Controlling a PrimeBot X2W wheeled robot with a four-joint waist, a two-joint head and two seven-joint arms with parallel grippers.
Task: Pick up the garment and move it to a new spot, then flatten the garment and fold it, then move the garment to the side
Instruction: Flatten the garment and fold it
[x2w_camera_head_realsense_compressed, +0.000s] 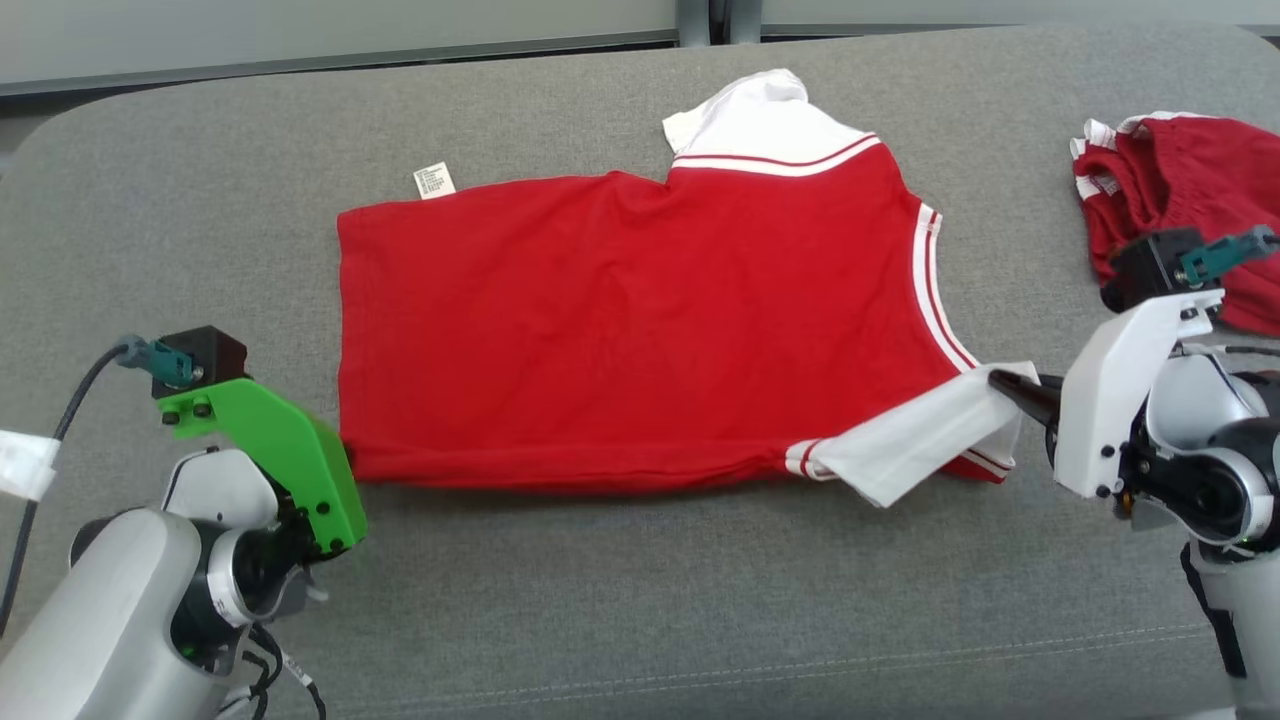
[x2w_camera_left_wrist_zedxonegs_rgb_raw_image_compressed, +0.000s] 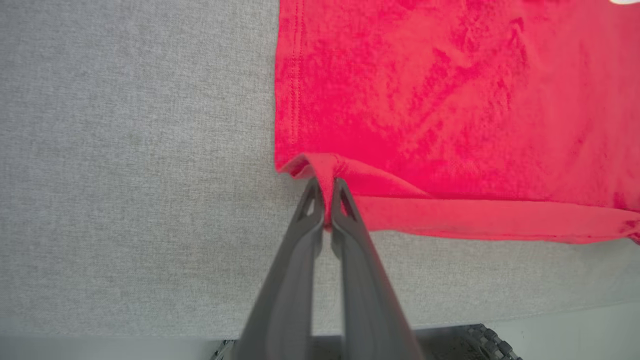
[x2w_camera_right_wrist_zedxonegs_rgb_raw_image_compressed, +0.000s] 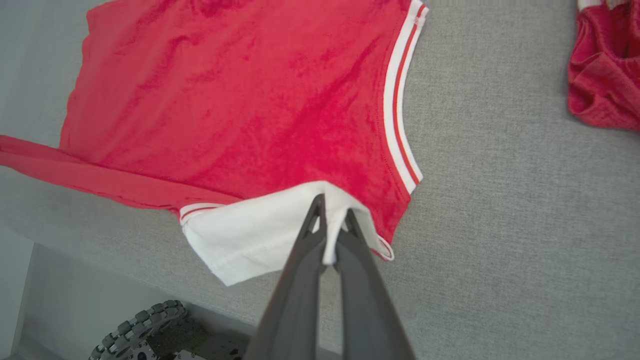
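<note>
The garment is a red shirt with white sleeves and white striped trim, lying mostly flat on the grey table. My left gripper is shut on the garment's near left hem corner, red cloth pinched between its dark fingers. In the head view that corner sits behind my green left wrist mount. My right gripper is shut on the white sleeve at the garment's near right corner. Its dark fingertip shows against the white sleeve in the head view.
A second red garment with white trim lies crumpled at the table's right side, close behind my right wrist. A white label lies at the shirt's far left corner. The table's near edge runs close below both grippers.
</note>
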